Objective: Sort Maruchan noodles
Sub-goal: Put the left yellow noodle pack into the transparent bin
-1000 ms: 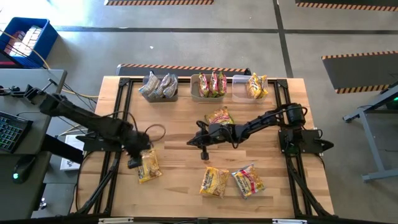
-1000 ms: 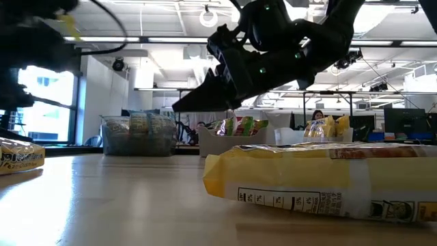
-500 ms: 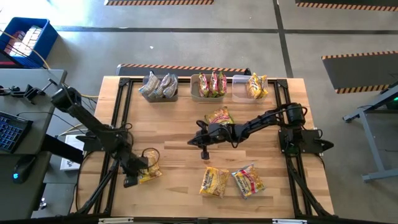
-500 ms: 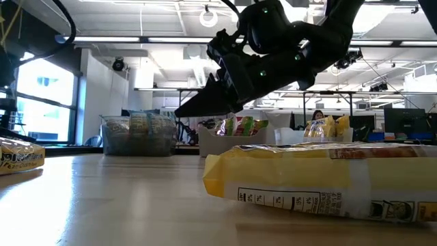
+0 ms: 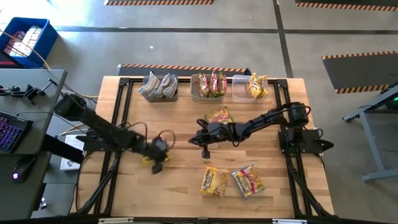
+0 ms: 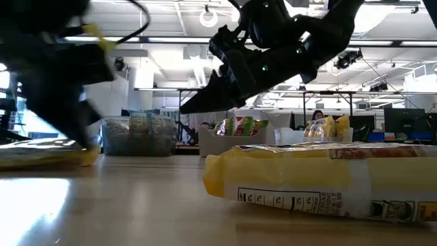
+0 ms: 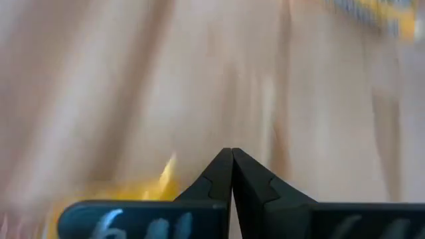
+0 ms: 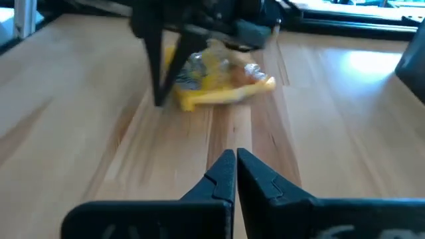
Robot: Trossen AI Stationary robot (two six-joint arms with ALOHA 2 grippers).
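Starting at the left gripper (image 5: 158,164): its fingers are pressed tight together, tips touching in the wrist view, low over the wood of the table (image 5: 180,186) on the left half. Right at it sits a yellow noodle packet (image 5: 148,159), mostly tucked under the wrist from above; we can't tell if the tips are actually pinching its edge or just sitting against it. In the right wrist view that same packet looks crumpled, with the left arm's dark finger standing on the table next to it.

The right gripper (image 5: 205,151) hangs near the middle of the table, fingers closed together too, nothing in them. Just behind it lies another loose packet (image 5: 219,116).

Two more packets (image 5: 214,182) sit side by side near the front edge. Along the far edge we've got three bins (image 5: 158,87), each with packets standing in it: silvery ones left, red-green ones middle, yellow ones right.
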